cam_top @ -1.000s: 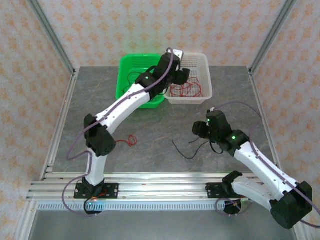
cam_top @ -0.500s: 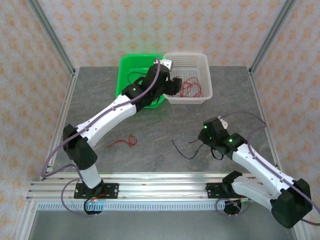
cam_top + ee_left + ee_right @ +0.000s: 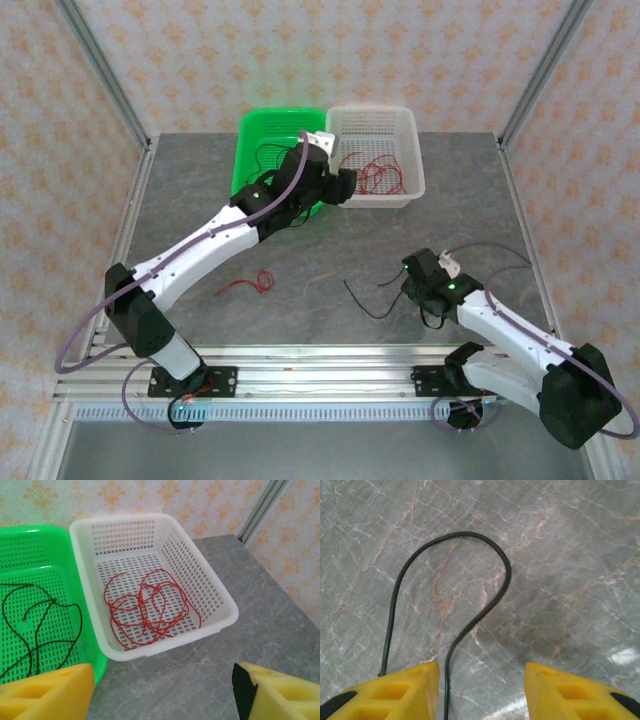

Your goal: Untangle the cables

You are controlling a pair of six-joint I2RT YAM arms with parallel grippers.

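Cable work now turns on my right arm. The black cable (image 3: pixel 364 307) lies loose on the table (image 3: pixel 470 200). It stretches away from the right gripper (image 3: pixel 410 284) toward the middle of the table. My right arm is much nearer to it than my left arm.

In the right wrist view the cable makes a tall loop like a hairpin, pointing straight away from the right gripper (image 3: pixel 482 680). One strand runs down into the gap between the jaws, close to the yellow finger on the left of that view. The jaws stand apart and do not pinch it. I think a squeeze comes next, once the strand sits more in the middle.

The left gripper (image 3: pixel 345 186) hangs by the near edges of the green basket (image 3: pixel 242 140) and the white basket (image 3: pixel 418 170). Its jaws are wide apart with nothing in them.

The left wrist view shows me the baskets up close. Red cables (image 3: pixel 145 607) lie curled in the white one, and thin black cables (image 3: pixel 47 607) lie in the green one. The top view shows one more thing, a small red cable (image 3: pixel 252 283) on the table, well apart from the black one.
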